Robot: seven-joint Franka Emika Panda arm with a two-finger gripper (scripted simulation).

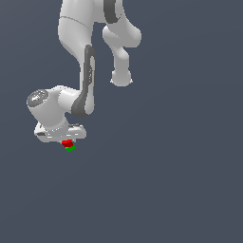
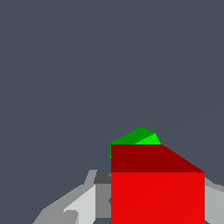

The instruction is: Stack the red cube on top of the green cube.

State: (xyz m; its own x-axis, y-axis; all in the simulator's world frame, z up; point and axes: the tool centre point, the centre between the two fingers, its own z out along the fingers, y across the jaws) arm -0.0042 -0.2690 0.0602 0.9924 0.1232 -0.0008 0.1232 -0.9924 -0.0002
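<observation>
Surface (image 1: 180,190): flat, uniform slate grey-blue plane filling both views; no edges, seams, walls or horizon visible, so floor and background cannot be told apart. No texture or markings, and shadows are too faint to make out.

Arm (image 1: 88,80): white Franka Panda with dark grey joint inserts, entering from the top of the exterior view and folding down toward the exterior view's lower left. A second rounded white link hangs to the exterior view's right of the main limb.

Gripper (image 1: 68,138): white hand held low at the end of the arm, directly above the two cubes. In the wrist view a pale grey finger (image 2: 83,203) shows on one side of the red cube and a sliver of another on the opposite side, both flush against the cube's flanks; the fingers appear closed onto the red cube.

Red cube (image 1: 67,143): bright red, tiny beside the gripper, sitting between the fingers. It fills the near part of the wrist view (image 2: 157,192), with a darker upper face.

Green cube (image 1: 70,148): bright green, of like size, immediately beneath the red cube and touching or almost touching it; slightly offset toward the exterior view's right. In the wrist view only a corner (image 2: 138,136) shows beyond the red cube.
</observation>
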